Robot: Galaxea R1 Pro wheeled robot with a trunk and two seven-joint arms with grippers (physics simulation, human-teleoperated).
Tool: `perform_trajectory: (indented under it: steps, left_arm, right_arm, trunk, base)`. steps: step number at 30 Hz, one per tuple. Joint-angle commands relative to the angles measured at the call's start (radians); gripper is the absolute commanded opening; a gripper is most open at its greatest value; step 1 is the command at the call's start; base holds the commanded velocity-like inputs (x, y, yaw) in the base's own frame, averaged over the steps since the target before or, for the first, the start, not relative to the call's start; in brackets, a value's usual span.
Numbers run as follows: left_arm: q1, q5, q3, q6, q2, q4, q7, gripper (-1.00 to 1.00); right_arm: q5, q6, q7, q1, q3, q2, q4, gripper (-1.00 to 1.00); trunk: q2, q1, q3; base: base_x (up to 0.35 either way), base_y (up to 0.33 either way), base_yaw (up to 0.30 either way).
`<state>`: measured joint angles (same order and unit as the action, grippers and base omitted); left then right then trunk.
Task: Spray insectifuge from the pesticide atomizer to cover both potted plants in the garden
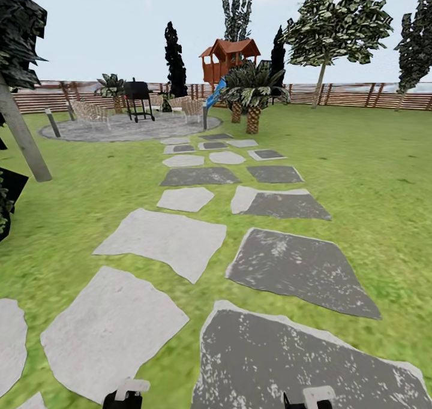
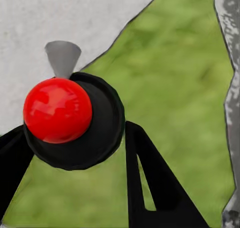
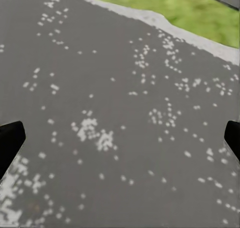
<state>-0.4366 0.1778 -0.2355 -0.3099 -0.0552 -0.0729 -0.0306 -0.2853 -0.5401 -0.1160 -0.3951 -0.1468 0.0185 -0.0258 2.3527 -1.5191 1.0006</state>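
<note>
1. At the near edge of the head view the tips of the left gripper [image 1: 126,392] and the right gripper [image 1: 312,397] just poke into view, black with pale caps.
2. The left wrist view shows the left gripper's dark fingers [image 2: 155,188] spread apart with lawn showing between them; the atomizer is clamped between them. A shiny red ball [image 2: 57,109] on a black round part sits in front of that camera, part of the atomizer.
3. The right wrist view shows the right gripper's two black fingertips [image 3: 10,140] at opposite edges of the picture, wide apart and holding nothing, over a dark grey speckled stepping stone [image 3: 120,128].
4. The garden lawn [image 1: 372,175] spreads ahead, with pale and dark stepping stones [image 1: 162,238] running away from the robot.
5. Farther on lies the round grey patio [image 1: 120,130], with a black grill [image 1: 138,97] and light chairs on it.
6. Just beside the patio stands a spiky palm-like bush [image 1: 252,88].
7. Behind it stand a red-brown playhouse [image 1: 228,58], tall trees and the brown slatted fence [image 1: 360,94].
8. No writing or label can be read anywhere.
</note>
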Motion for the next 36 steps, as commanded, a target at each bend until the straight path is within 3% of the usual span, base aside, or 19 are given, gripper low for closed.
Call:
perform_trajectory:
  steps: [1, 36]
  left_arm:
    - [-0.001, 0.010, -0.007, -0.003, 0.000, 0.001, -0.003, -1.00]
    - [-0.001, 0.015, -0.007, -0.003, -0.006, 0.001, -0.003, -1.00]
  right_arm:
    - [-0.011, -0.003, -0.005, -0.001, -0.007, 0.000, 0.001, 1.00]
    - [-0.011, -0.003, -0.004, -0.001, -0.007, 0.000, 0.001, 1.00]
  trunk:
    - [0.000, 0.000, 0.001]
    - [0.000, 0.000, 0.001]
  base:
    - [0.338, 0.000, 0.000]
    - [0.338, 0.000, 0.000]
